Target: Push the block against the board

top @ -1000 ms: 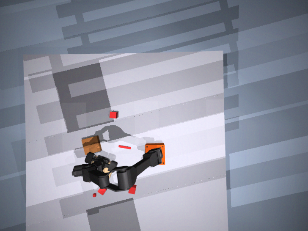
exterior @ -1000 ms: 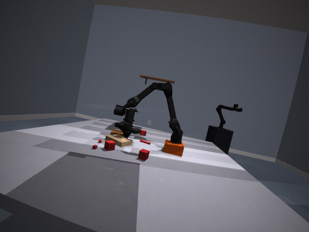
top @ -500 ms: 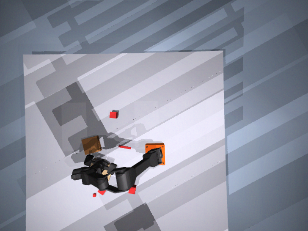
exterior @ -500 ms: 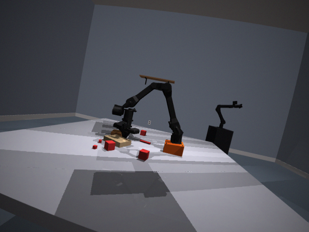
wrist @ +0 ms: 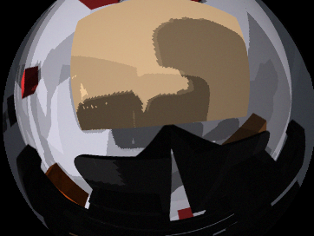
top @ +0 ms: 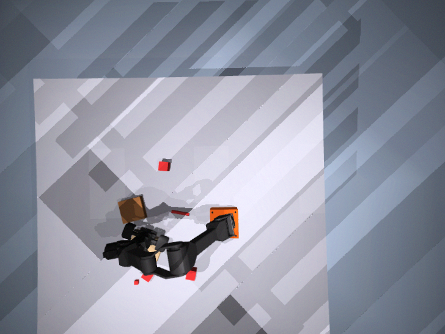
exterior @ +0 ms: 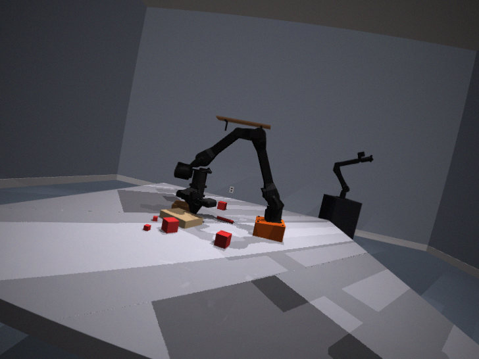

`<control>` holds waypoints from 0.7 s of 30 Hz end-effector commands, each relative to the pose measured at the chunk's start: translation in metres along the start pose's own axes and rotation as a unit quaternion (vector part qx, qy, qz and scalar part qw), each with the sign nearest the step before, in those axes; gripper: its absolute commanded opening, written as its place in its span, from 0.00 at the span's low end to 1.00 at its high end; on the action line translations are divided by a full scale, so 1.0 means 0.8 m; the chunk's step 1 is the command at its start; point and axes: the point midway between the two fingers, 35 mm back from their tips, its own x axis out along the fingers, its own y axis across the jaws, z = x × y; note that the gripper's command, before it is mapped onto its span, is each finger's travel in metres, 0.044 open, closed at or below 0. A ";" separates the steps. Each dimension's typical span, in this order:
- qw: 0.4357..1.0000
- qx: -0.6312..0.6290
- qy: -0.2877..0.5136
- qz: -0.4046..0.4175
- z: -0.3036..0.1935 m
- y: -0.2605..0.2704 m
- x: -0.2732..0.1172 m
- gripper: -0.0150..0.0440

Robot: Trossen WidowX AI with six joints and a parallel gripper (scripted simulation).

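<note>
The square block (top: 131, 209) (exterior: 179, 204) (wrist: 253, 126) is brown and lies flat, turned a little. The tan board (top: 152, 248) (exterior: 177, 217) (wrist: 130, 39) lies flat, mostly hidden under the arm in the top view. The block lies beyond one corner of the board; whether they touch is partly hidden, but the top view shows them apart. My gripper (exterior: 196, 212) (wrist: 168, 129) is shut and empty, pointing down. Its tips are low beside the board's long side in the wrist view; whether they touch it is unclear.
A red bar (top: 180, 212) (exterior: 225, 219) lies between the board and the orange base (top: 233, 211) (exterior: 268, 229) (wrist: 65, 184). A red cube (top: 164, 166) (exterior: 222, 205) lies beyond the block. Several more red cubes lie on the board's other side, including two large cubes (top: 191, 273) (exterior: 222, 239).
</note>
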 end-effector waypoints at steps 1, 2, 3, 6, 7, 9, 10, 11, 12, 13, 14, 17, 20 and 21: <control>1.000 0.000 -0.002 0.000 -0.007 -0.001 0.000 0.25; 1.000 0.000 -0.002 0.000 -0.009 -0.001 0.000 0.25; 1.000 0.000 -0.002 0.000 -0.011 -0.001 0.000 0.25; 1.000 0.000 -0.002 0.000 -0.018 -0.001 0.000 0.25; 1.000 0.000 -0.002 0.000 -0.020 -0.001 0.000 0.25; 1.000 0.000 -0.002 0.000 -0.024 -0.001 0.000 0.25; 1.000 0.000 -0.002 0.000 -0.026 -0.001 0.000 0.25; 1.000 0.000 -0.002 0.000 -0.028 -0.001 0.000 0.25; 1.000 -0.001 -0.002 0.000 -0.030 -0.001 0.000 0.25; 1.000 -0.001 -0.002 0.000 -0.032 -0.001 0.000 0.25; 1.000 -0.001 -0.001 0.000 -0.034 -0.001 0.000 0.25; 1.000 -0.001 -0.001 0.000 -0.040 -0.001 0.000 0.25; 1.000 -0.001 -0.001 -0.001 -0.046 -0.001 0.000 0.25; 1.000 -0.001 -0.001 -0.001 -0.048 -0.001 0.000 0.25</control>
